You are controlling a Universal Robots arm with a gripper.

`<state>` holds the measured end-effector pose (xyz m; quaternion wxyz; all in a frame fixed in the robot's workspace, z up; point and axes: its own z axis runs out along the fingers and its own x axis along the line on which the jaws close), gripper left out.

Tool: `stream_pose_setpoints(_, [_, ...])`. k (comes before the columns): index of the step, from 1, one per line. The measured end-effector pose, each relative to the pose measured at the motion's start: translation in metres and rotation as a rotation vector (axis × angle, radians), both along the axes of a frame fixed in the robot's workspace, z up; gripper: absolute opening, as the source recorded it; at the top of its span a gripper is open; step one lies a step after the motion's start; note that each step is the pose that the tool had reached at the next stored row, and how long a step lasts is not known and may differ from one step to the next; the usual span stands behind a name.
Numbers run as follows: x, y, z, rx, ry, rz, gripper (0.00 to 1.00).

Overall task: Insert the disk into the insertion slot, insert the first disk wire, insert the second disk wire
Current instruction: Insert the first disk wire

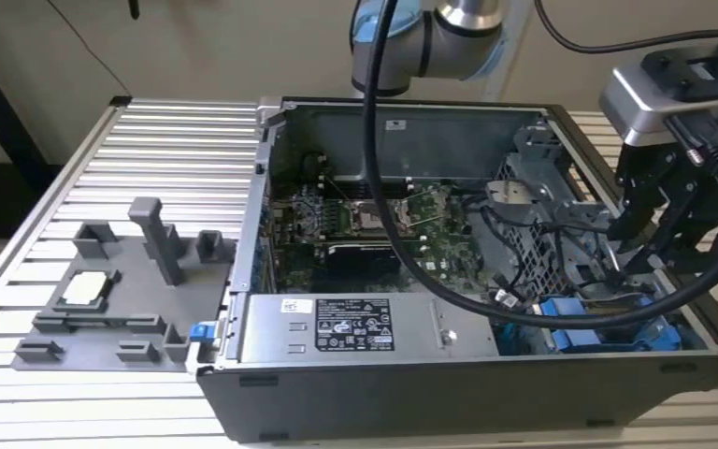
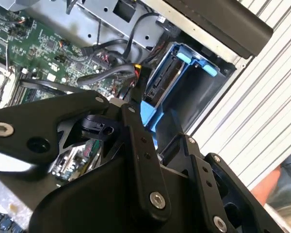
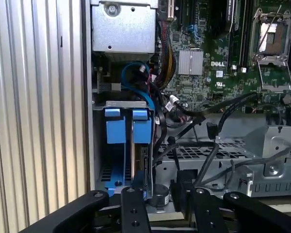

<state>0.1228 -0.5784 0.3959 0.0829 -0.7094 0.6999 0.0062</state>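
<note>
Gripper [image 3: 165, 204] hangs over the case [image 1: 459, 393] (open or closed, I cannot tell). Disk [image 1: 578, 337] stands in its slot [image 3: 120, 103], at seven o'clock from the gripper in the exterior view.

**Colour rundown of this open PC**

Motherboard [image 1: 440, 238] is green with silver bits, and the disk carrier [image 3: 141, 127] is bright blue. Case [image 1: 459, 402] is dark grey. PSU [image 1: 459, 327] is silvery with a black-and-white label. Gripper [image 3: 166, 196] is plain black, and the table [image 1: 147, 150] is ribbed silver stripes.
</note>
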Motion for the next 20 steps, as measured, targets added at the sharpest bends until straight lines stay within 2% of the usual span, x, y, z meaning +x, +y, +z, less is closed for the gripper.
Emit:
stream_pose_setpoints(4, [0.0000, 0.0001, -0.0019, 0.0007, -0.0354, 0.019, 0.41])
stream_pose_setpoints(5, [0.0000, 0.0002, -0.0021, 0.0010, -0.0408, 0.024, 0.41])
stream_pose_setpoints(6, [0.0002, 0.0002, -0.0025, 0.0021, -0.0430, 0.028, 0.41])
stream_pose_setpoints(10, [0.0017, 0.0003, -0.0032, 0.0109, -0.0436, 0.046, 0.41])
stream_pose_setpoints(13, [0.0049, 0.0004, -0.0032, 0.0284, -0.0439, 0.060, 0.41])
stream_pose_setpoints(14, [0.0059, 0.0003, -0.0030, 0.0312, -0.0438, 0.065, 0.41])
stream_pose_setpoints(20, [0.0066, 0.0017, -0.0052, 0.0327, -0.0440, 0.083, 0.41])
